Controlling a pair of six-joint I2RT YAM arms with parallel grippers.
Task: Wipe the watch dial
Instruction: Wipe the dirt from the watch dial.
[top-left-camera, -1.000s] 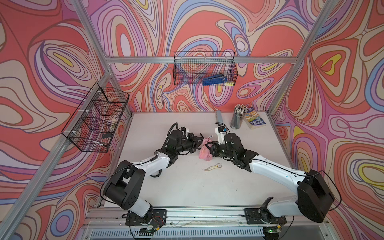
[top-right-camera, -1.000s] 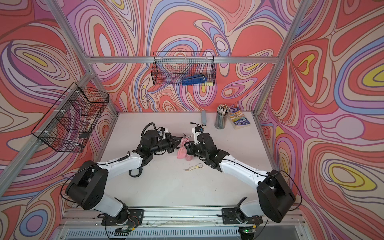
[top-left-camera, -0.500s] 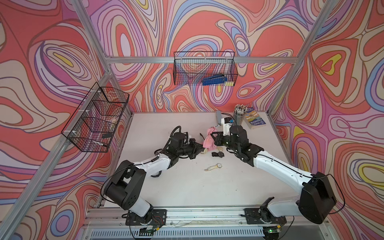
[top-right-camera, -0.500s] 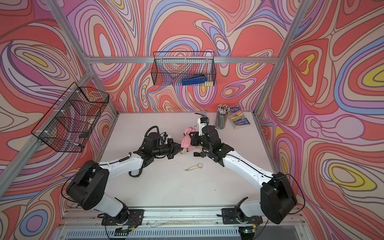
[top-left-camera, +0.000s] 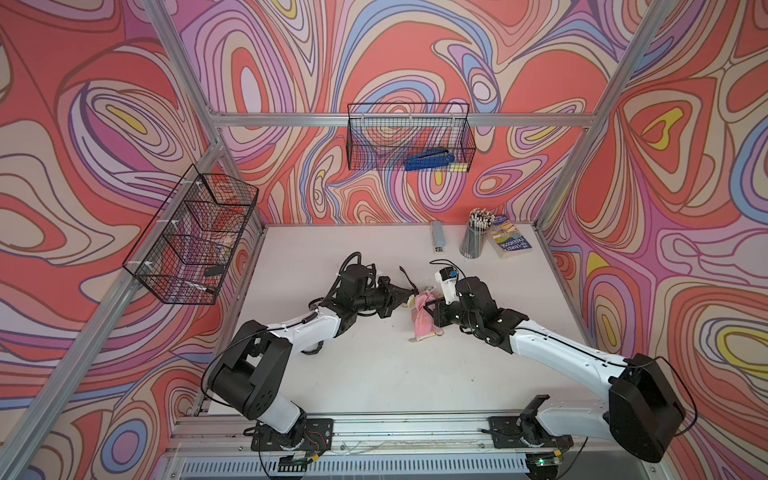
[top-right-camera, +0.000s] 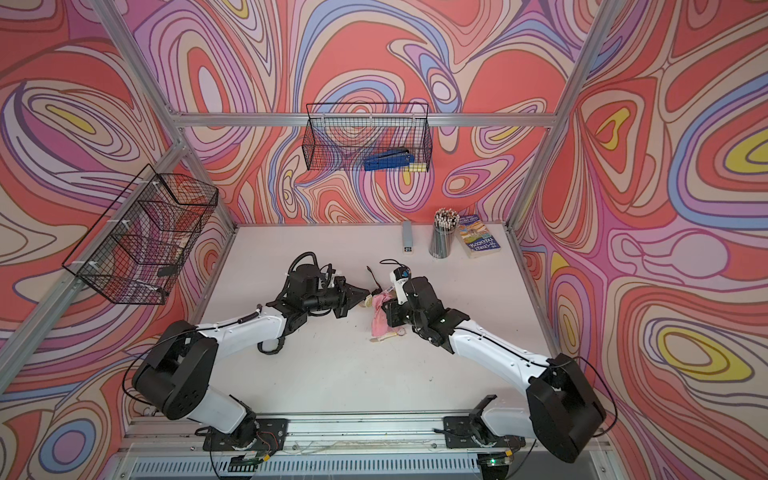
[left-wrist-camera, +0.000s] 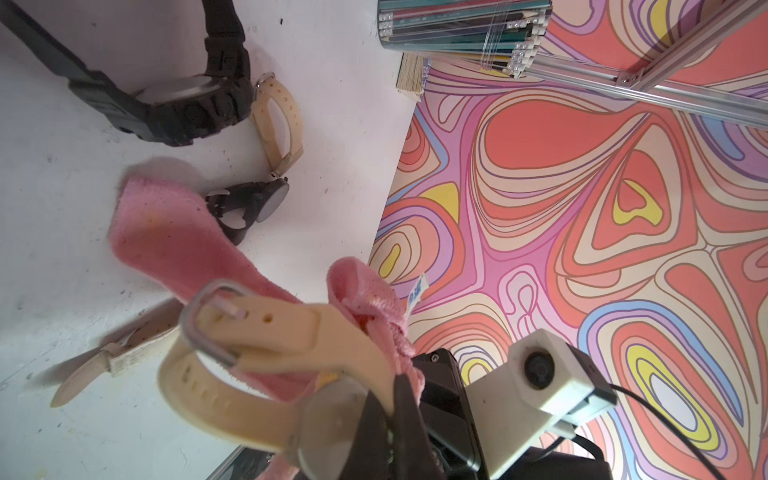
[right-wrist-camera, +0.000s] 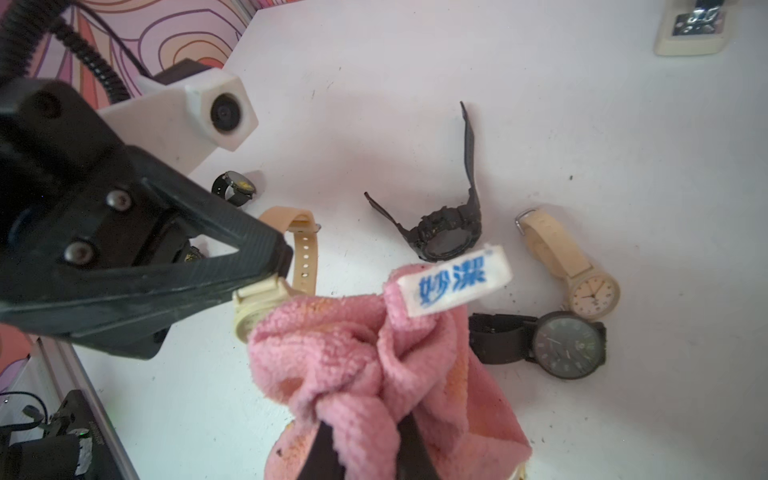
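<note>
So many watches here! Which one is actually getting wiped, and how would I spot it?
Look at the middle of the white table. There the left gripper pinches a cream watch in the air, with the pink cloth in the right gripper against its case. The other cream watches and the black ones lie on the table.

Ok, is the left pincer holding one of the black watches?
No, the left pincer is shut on a cream watch, beside the pink cloth in the right pincer; the black digital watch lies on the table.
</note>
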